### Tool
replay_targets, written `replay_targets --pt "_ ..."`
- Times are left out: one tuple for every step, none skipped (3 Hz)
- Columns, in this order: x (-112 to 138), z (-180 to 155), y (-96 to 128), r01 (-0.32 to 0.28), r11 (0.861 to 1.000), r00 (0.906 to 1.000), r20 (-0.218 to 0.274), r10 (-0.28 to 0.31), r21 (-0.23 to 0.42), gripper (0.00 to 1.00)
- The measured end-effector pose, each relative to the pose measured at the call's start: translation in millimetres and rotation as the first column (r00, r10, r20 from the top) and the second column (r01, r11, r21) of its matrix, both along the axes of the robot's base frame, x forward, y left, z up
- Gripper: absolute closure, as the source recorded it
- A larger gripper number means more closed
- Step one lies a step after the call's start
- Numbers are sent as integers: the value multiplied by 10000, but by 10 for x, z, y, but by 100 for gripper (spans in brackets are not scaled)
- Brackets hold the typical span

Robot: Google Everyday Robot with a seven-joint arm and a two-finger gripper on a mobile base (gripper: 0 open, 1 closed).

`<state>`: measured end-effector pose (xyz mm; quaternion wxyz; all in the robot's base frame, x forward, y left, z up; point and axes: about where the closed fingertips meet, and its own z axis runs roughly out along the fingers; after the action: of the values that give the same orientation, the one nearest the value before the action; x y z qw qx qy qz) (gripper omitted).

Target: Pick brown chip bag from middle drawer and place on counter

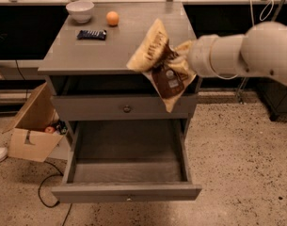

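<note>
The gripper claw (184, 56) pinches the crinkly brown-and-cream chip bag (158, 60), aloft over the smooth grey counter (100, 51) at its four o'clock edge; the wide grey wooden drawer (126, 192) gapes open at six.

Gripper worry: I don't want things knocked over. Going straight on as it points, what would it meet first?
Likely nothing: the gripper, holding the brown chip bag, points left above the front of the counter. The candy bar, orange and bowl sit farther back, though depth is unclear.
</note>
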<state>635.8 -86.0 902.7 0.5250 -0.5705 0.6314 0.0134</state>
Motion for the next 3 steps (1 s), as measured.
replay_targets --pt "458 491 74 370 9991 9988 343 -363 -203 100" --pt "985 783 133 783 9967 9965 304 -776 -215 100" --pt "1502 877 198 1218 9925 9925 67 -1217 -81 100"
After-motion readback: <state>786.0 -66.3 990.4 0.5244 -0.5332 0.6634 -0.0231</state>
